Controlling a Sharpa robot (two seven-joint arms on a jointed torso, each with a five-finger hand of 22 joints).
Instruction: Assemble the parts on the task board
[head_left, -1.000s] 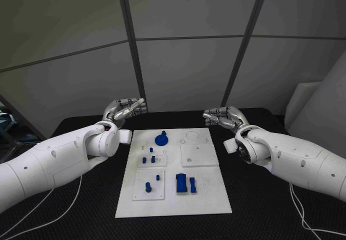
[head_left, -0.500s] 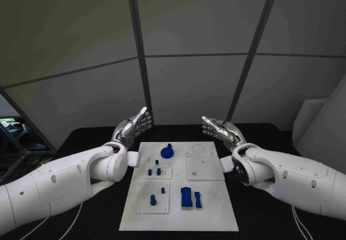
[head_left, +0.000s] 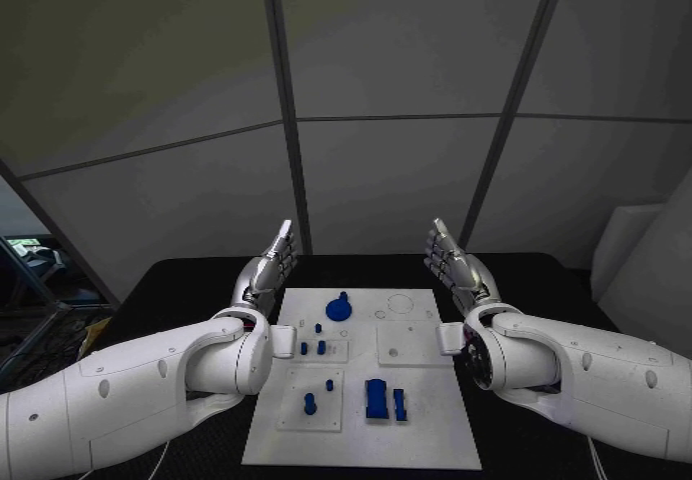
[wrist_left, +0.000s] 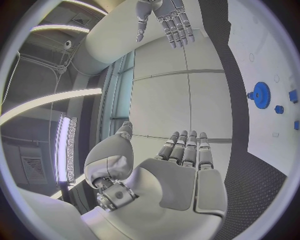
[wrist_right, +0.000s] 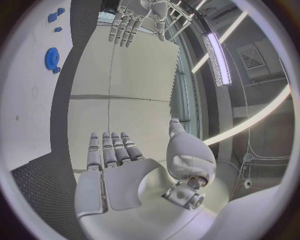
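hands: your left hand (head_left: 270, 262) and right hand (head_left: 453, 262) hang flat, holding nothing, beside the board's (head_left: 433, 440) far end. parts (head_left: 378, 398) sit on it, gear (head_left: 339, 308) included; can't tell you which are seated.

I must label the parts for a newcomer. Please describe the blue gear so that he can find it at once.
Find the white board in the middle of the black table. At its far end, left of centre, lies the gear. It is the only round, toothed blue part; the other blue parts nearer the robot are small pegs and blocks.
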